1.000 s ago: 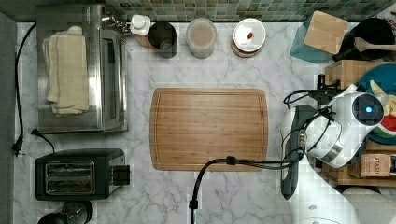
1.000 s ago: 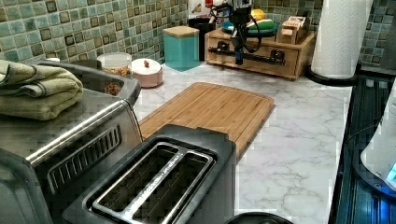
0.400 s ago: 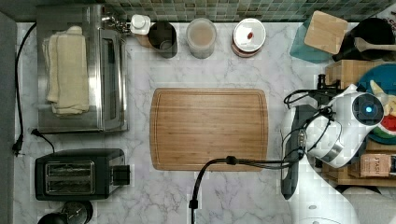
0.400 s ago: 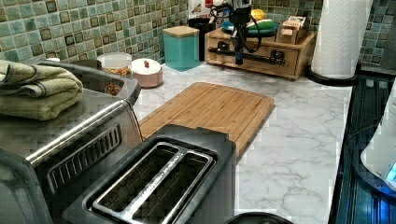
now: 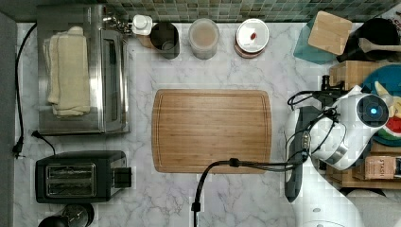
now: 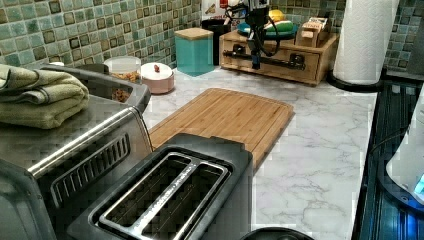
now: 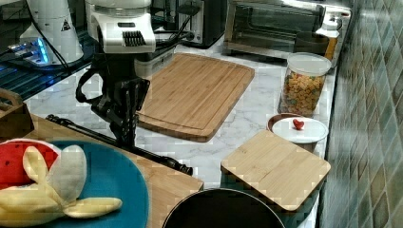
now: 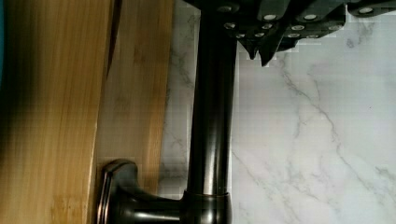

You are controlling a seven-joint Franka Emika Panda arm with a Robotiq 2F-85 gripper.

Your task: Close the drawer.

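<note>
We judge the task nearly done. In the left view the drawer [image 6: 272, 59] sits in the wooden organiser [image 6: 320, 52] at the far end of the marble counter [image 6: 320, 150], and its front panel looks close to flush with the organiser's face. In the wrist view a thin dark seam shows between the panel [image 8: 135, 93] and the wood beside it, so we think a last small push may remain, though we cannot be sure the drawer is not already home.

The gripper [image 7: 124, 126] hangs straight down from the white wrist, fingers pointing at the counter, right at the black bar handle [image 7: 119, 142]. In the right view it stands on the counter side of the bar, touching it or just beside it. In the wrist view the fingers [image 8: 261, 44] sit against the bar's outer side and seem drawn close together, holding nothing, as if used as a pusher.

The cutting board [image 5: 212, 130] lies well apart, in the middle of the counter.
</note>
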